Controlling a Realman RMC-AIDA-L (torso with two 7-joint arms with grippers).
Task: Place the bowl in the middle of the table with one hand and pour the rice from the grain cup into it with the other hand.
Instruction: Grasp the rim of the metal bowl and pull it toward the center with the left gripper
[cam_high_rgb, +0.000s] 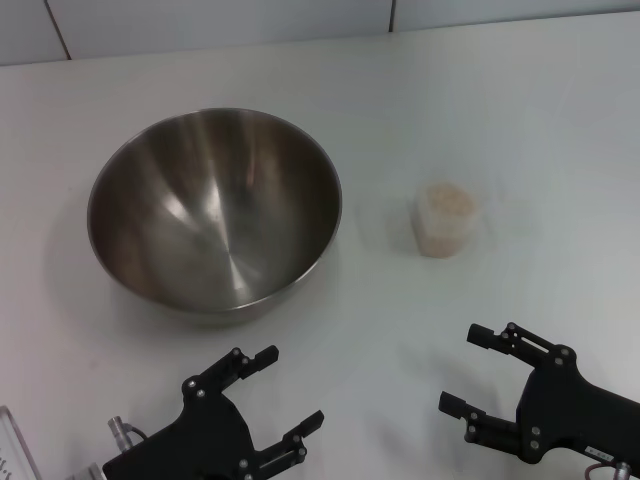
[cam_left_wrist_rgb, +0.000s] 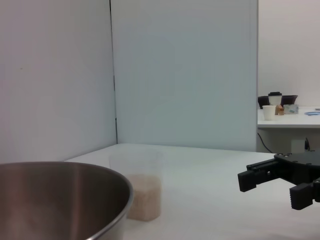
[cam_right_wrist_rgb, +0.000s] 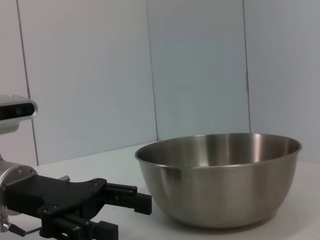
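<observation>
No readable writing. Left gripper (cam_high_rgb: 285, 390) gapes empty, the bowl (cam_high_rgb: 215, 210) just ahead; right gripper (cam_high_rgb: 468, 370) likewise, the grain cup (cam_high_rgb: 445, 220) of rice (cam_high_rgb: 447, 199) beyond, a little over half full.

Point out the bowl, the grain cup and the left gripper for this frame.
bowl (cam_high_rgb: 215, 215), head view, on its shiny inner wall.
grain cup (cam_high_rgb: 446, 221), head view, on its rice-filled body.
left gripper (cam_high_rgb: 275, 390), head view, midway between its open fingertips.
</observation>
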